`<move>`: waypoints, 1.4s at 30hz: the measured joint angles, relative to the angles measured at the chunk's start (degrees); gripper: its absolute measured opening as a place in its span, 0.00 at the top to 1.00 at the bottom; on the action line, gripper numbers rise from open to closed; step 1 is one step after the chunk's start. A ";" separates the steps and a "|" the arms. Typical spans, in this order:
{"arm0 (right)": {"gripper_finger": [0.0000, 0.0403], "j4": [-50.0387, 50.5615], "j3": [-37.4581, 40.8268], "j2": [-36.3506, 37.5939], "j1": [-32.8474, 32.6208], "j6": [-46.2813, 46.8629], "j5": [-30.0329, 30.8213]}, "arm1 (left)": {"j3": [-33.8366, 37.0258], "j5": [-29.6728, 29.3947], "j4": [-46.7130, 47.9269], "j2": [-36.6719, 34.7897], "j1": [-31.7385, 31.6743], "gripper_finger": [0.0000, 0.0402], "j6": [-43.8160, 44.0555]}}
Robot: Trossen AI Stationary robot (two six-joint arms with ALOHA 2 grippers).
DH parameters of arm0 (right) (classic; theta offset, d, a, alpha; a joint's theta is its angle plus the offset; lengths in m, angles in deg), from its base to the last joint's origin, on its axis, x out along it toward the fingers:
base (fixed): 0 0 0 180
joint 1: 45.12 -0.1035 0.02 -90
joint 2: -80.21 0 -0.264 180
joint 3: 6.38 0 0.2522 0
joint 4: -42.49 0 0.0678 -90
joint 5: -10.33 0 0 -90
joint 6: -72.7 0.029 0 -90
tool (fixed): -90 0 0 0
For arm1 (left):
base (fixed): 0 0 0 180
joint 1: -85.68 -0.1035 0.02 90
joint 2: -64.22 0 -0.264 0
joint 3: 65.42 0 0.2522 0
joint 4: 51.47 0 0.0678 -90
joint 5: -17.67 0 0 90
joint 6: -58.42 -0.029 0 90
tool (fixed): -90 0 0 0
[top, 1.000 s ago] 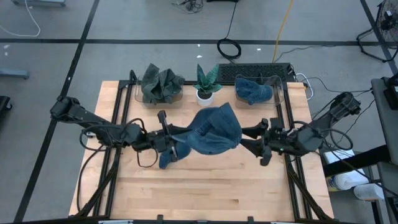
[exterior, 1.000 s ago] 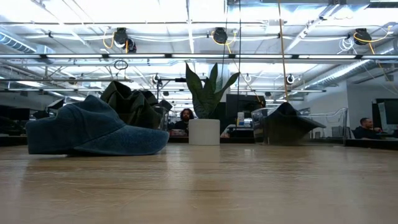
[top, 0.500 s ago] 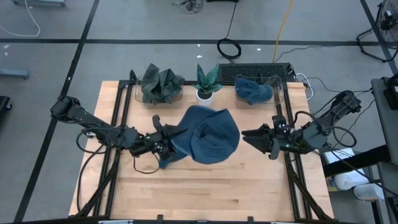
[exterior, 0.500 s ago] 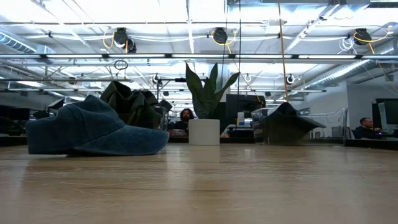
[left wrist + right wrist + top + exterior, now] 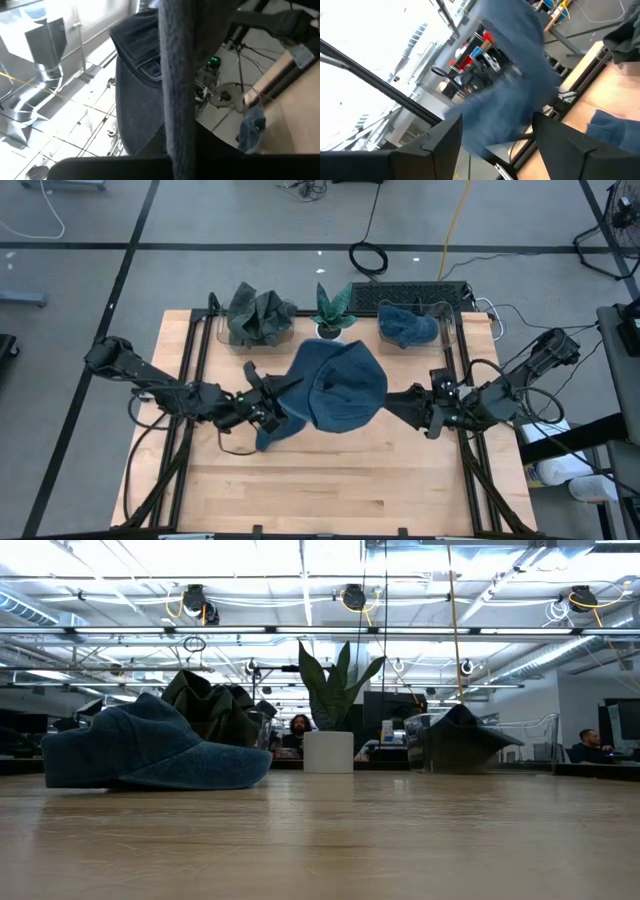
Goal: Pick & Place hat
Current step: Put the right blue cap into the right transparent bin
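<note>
The blue denim hat (image 5: 338, 385) hangs above the middle of the wooden table (image 5: 340, 490), lifted clear of the boards, with its brim trailing down toward the left gripper (image 5: 268, 406). That gripper's fingers are pressed tight on the fabric at the hat's left edge, and in the left wrist view a dark fold of denim (image 5: 175, 80) runs straight through them. The right gripper (image 5: 398, 402) sits just beside the hat's right edge with its fingers spread; the right wrist view shows the blue cloth (image 5: 515, 95) ahead of the two dark fingers (image 5: 440, 145), but it cannot be told whether they touch it. The pick therefore looks done, while the placing is still ahead. A likely goal is one of the two clear bins along the table's far edge: the left bin (image 5: 222, 332) holds a dark green hat (image 5: 258, 315), the right bin (image 5: 448, 328) a second blue hat (image 5: 406, 326), with a potted plant (image 5: 331, 315) between them. The low view shows another blue cap (image 5: 150, 748) lying on the tabletop. Beyond the table are a grey floor with cables and a ceiling of lit pipework.
</note>
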 joint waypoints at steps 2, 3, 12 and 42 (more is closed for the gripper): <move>0.44 -0.99 0.00 -0.90 0.57 -0.26 -0.05 | 0.01 -0.28 -0.06 0.08 -0.05 0.98 0.02; 0.44 -1.03 0.00 -1.27 0.77 -0.15 -0.12 | 0.01 -0.30 -0.47 0.05 -0.18 0.98 0.18; 0.52 -5.15 0.02 -3.50 2.84 -1.02 -3.08 | -0.05 -1.66 -0.59 1.26 -0.92 0.98 1.46; 1.00 0.00 0.02 2.13 -1.55 -14.86 -3.02 | -0.01 -13.00 9.64 1.30 2.56 0.69 25.99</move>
